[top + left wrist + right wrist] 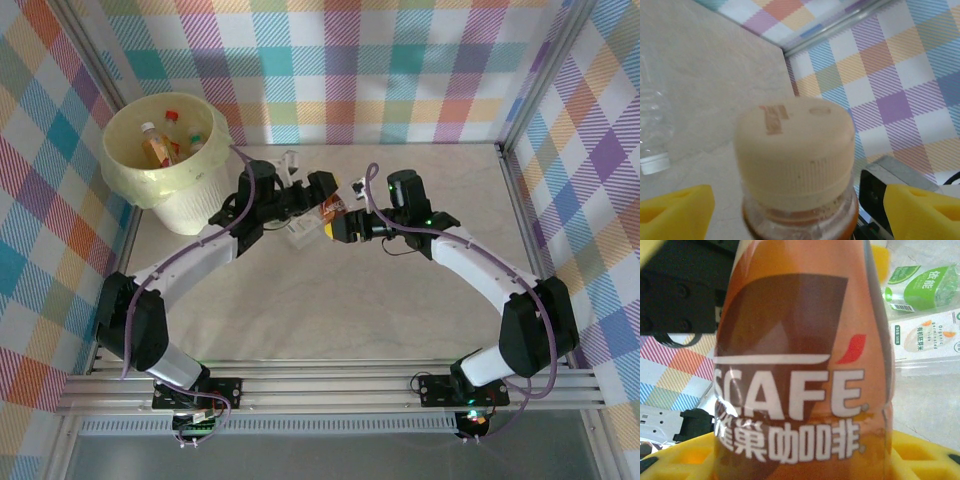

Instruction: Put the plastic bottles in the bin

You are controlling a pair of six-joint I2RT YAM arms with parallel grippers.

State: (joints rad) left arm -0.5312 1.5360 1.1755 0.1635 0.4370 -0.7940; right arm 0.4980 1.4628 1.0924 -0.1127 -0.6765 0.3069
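Drop risk: I think the coffee bottle (800,365) could fall on the table (400,330) if my right gripper (352,222) lets go before my left gripper (312,200) has squeezed tight.
Slip risk: My left fingers (675,210) are up by the cap (795,150), where the bottle is thin and round. It may slide out or tip over.
Bump risk: The two grippers are very close, so they could knock each other.
Left gripper: Spread apart, with one yellow finger on each side of the bottle's neck. There is a gap on both sides, so it is not touching.
Right gripper: Pressed onto the coffee bottle's body, holding it.
Coffee bottle: Between my two grippers, over the middle of the table, to the right of the bin (185,205).
Other bottles: Some bottles in the bin (160,148) are done. A green-label bottle (922,287) lies on the table.
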